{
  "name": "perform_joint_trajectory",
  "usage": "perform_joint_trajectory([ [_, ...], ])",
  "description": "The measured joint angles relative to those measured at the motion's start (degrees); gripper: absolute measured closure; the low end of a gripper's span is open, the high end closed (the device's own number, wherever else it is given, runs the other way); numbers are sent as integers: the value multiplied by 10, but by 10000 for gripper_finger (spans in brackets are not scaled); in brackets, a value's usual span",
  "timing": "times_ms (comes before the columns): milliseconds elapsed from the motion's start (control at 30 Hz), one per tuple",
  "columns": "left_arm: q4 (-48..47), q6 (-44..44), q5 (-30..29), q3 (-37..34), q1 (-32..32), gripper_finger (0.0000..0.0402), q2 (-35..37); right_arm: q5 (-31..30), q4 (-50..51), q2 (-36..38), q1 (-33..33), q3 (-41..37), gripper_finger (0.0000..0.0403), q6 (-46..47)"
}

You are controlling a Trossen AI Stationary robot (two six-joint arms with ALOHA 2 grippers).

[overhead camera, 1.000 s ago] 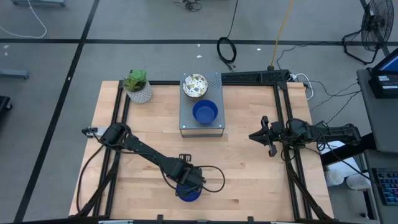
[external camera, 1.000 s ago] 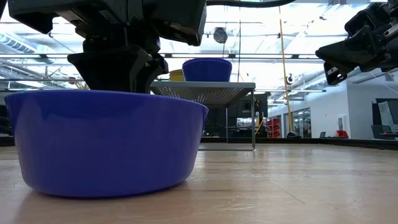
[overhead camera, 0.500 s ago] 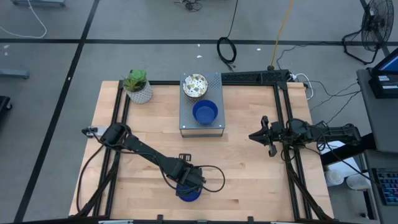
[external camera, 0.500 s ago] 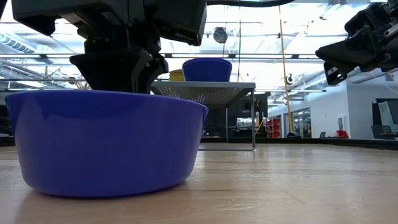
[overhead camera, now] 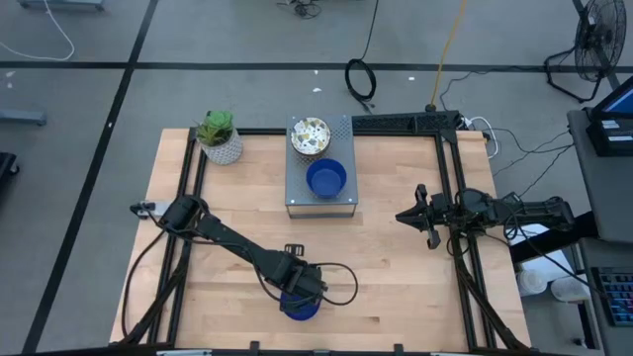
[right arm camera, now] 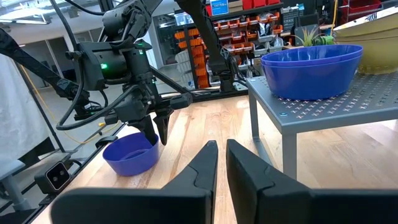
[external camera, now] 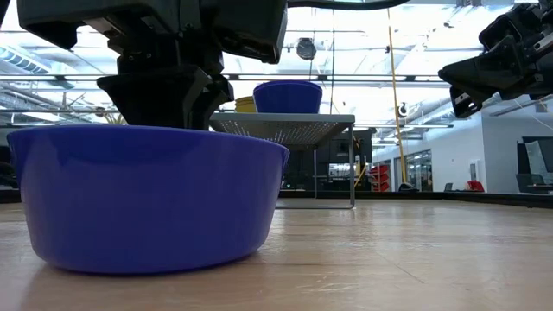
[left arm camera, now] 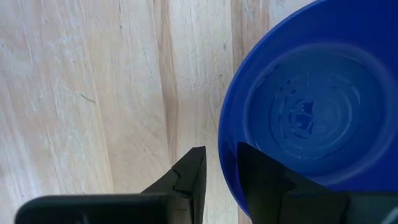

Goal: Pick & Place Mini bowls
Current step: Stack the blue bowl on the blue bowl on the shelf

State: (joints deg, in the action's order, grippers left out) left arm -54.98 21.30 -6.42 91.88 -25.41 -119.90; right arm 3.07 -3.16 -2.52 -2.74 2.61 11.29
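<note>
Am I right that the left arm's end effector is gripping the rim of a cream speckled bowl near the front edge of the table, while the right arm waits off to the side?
Not quite: the bowl is solid blue, not cream speckled. The left wrist view shows the left end effector with one finger inside and one outside the rim of the blue bowl. The fingers are not yet closed on the rim, but the rest holds: the high view shows it near the front edge, with the right end effector waiting at the side.

A solid blue mini bowl (external camera: 151, 199) is seen filling the near left of the frame, set upright on the wooden table (external camera: 415, 259); directly above its rim the left gripper (external camera: 164, 108) is held, its dark body reaching down from the top edge (the fingertips are hidden behind the bowl wall); farther back a grey perforated stand (external camera: 289, 130) is shown, on which another blue bowl (external camera: 288, 96) is placed, with a yellowish rim (external camera: 244, 104) just beside it; the right arm (external camera: 505, 60) is seen raised at the upper right, clear of the table.
</note>
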Motion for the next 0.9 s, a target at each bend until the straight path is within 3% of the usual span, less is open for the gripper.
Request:
perform_joint_trajectory([
  [267,0,1,0,0,0,312,0,0,0,0,0,0,383,0],
  [500,5,3,9,1,6,390,3,0,0,0,0,0,383,0],
  [900,28,-15,17,1,12,395,2,0,0,0,0,0,383,0],
])
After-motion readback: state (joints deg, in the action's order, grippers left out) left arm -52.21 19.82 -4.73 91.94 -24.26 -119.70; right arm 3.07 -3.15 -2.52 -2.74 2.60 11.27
